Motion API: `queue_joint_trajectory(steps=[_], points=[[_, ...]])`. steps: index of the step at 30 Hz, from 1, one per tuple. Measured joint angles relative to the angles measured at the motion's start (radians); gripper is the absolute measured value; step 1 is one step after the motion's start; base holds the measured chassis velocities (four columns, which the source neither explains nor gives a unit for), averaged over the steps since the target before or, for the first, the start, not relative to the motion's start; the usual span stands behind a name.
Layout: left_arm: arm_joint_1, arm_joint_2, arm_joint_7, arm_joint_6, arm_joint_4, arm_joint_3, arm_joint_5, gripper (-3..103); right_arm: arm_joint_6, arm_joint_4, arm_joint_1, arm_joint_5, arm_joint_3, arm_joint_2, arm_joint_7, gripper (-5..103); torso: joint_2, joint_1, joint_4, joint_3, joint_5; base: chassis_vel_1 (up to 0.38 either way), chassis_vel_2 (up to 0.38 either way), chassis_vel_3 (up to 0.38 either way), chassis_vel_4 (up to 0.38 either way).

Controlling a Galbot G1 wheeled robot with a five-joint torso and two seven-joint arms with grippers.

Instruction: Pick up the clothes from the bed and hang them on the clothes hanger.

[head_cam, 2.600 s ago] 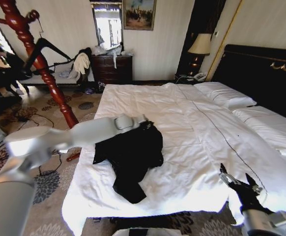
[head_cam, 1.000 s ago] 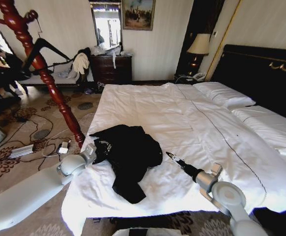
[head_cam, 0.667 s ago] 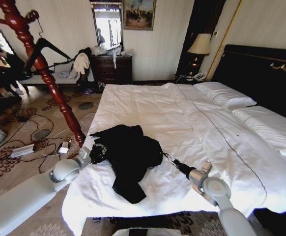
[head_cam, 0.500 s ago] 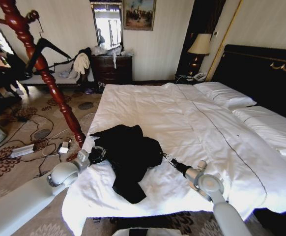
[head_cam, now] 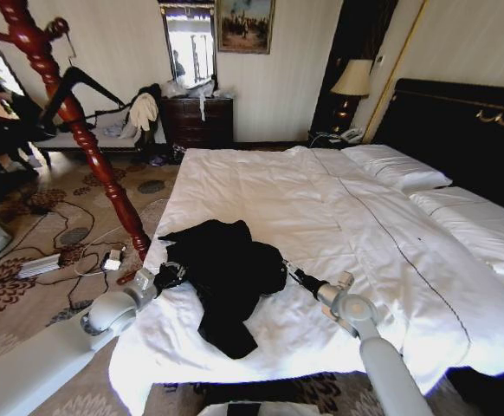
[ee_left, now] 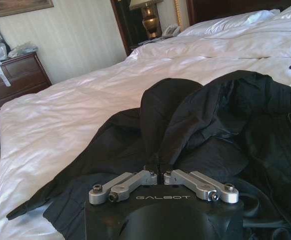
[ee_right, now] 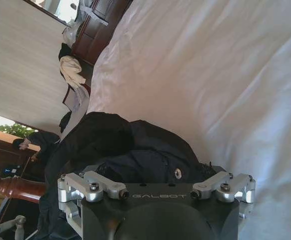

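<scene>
Your left gripper [ee_left: 158,176] has its jaws drawn almost together, pinching a raised fold of the black coat [head_cam: 230,276] at its edge nearest the side of the bed [head_cam: 261,186]; in the head view that left gripper [head_cam: 167,276] sits at the coat's left edge, with the arm reaching in from the carpet side; your right gripper [ee_right: 155,172] has its jaws spread wide, set against the opposite edge of the coat where a silver snap button shows between the linkages, and whether the fingertips actually touch the cloth you cannot tell; in the head view the right gripper [head_cam: 288,274] lies low over the white sheet, touching or just beside the coat's right edge. The coat lies crumpled on the near left part of the bed, bunched at the top and trailing one long dark piece toward the foot, so its long axis runs roughly from the middle of the bed toward the near edge; the hanger [head_cam: 79,87] hangs on the reddish wooden coat stand [head_cam: 70,113] on the carpet just to the left of the bed; cables and a power strip [head_cam: 37,265] lie on the floor between the stand and your left arm; white pillows [head_cam: 397,168] and a dark headboard [head_cam: 460,130] lie to the right, well apart from the coat.
</scene>
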Motion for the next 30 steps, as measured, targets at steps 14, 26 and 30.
queue_joint_trajectory(steps=[14, 26, 30], points=[[0.0, 0.0, 0.004, 0.0, 0.005, 0.011, 0.005, 1, -0.007, -0.031, 0.008, -0.041, -0.033, 0.03, -0.012, 99, 0.0, 0.0, -0.0001, 0.0, 0.0, 0.0, 0.0, 0.0, 0.0], [-0.003, 0.007, 0.006, 0.0, 0.003, 0.013, 0.005, 1, -0.001, 0.001, -0.028, -0.08, 0.007, 0.0, -0.023, 85, 0.0, 0.0, -0.0001, 0.0, 0.0001, 0.0, 0.0, 0.0, 0.0], [-0.012, 0.003, 0.006, 0.0, 0.005, 0.019, 0.006, 1, -0.007, 0.078, -0.073, -0.011, 0.074, -0.025, 0.007, 100, 0.0, 0.0, -0.0001, 0.0, 0.0001, 0.0, 0.0, 0.0, 0.0]])
